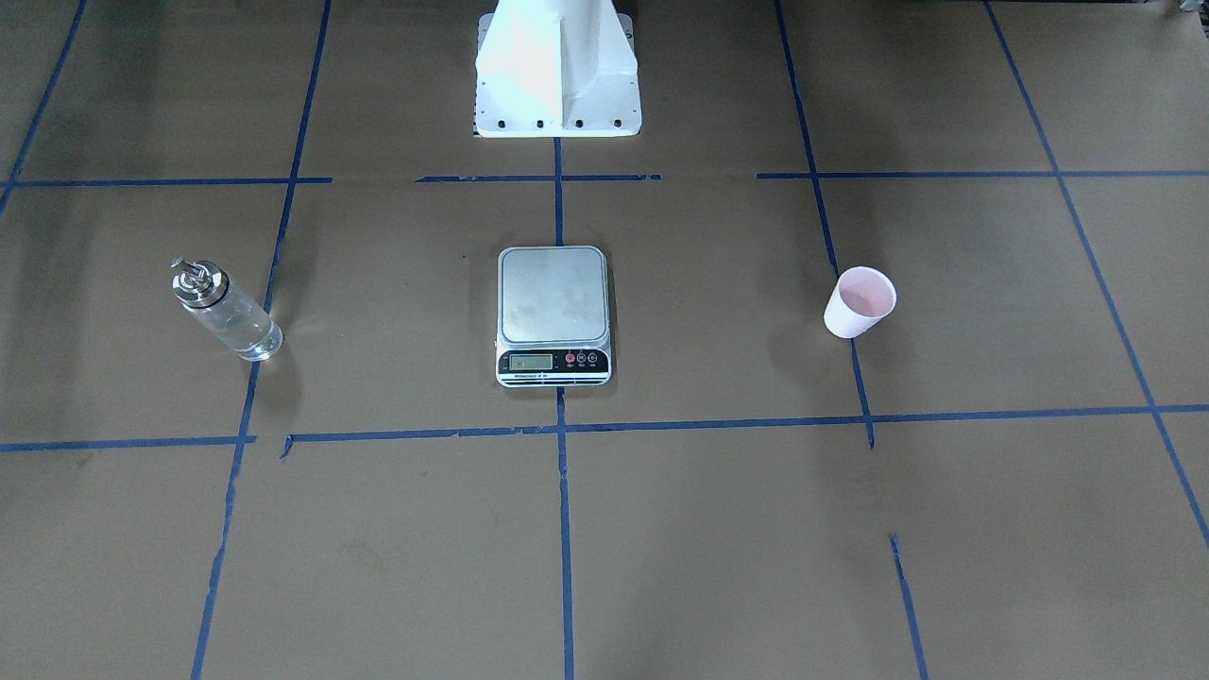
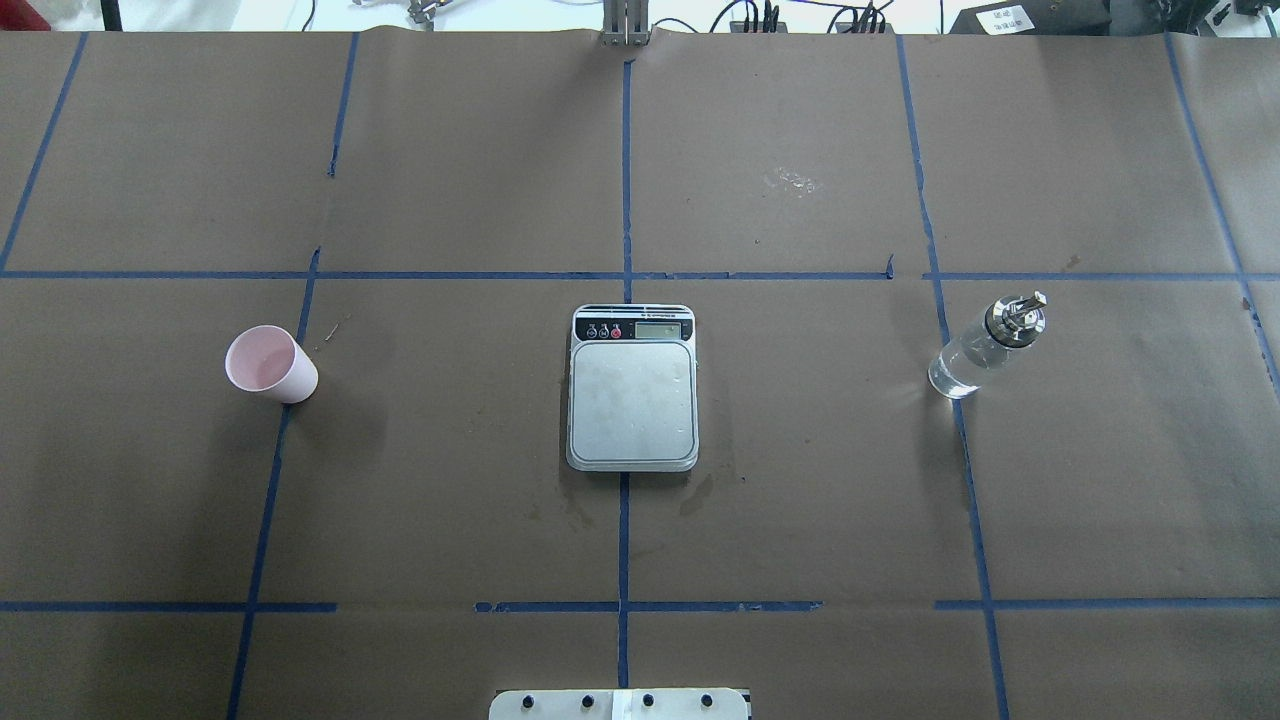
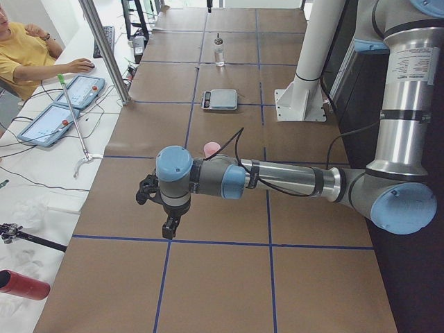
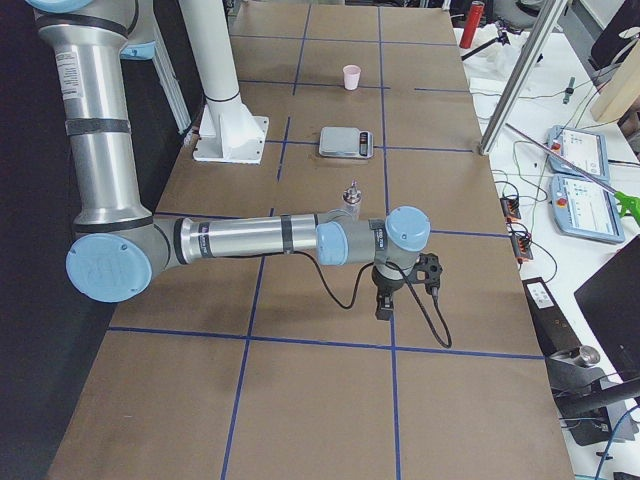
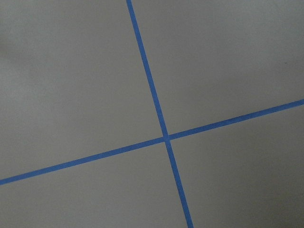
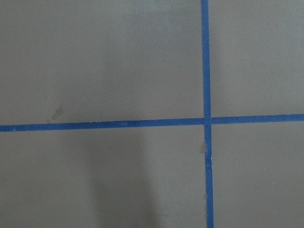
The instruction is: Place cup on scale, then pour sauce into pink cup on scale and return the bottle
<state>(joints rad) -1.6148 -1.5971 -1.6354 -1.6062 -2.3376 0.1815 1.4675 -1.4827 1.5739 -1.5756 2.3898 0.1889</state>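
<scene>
Farthest left, left arm's fingers [image 3: 168, 225] hung over brown table [image 2: 800, 500]; could not tell how far open. Next, small pale pink tapered paper cup [image 2: 270, 364] stood upright, well apart from flat steel-topped kitchen scale [image 2: 632, 390] at centre. At right stood clear glass bottle with metal pour spout [image 2: 980, 348]. Farthest right, right arm's fingers [image 4: 382, 303] hung over the table; opening likewise could not be told.

Flat steel-topped rectangular scale [image 2: 632, 388] sits bare at tabletop [image 2: 800, 480] centre. Small pale pink tapered cup [image 2: 270, 365] stands upright, well left. Clear glass metal-spouted bottle [image 2: 985, 345] stands upright, well right.
</scene>
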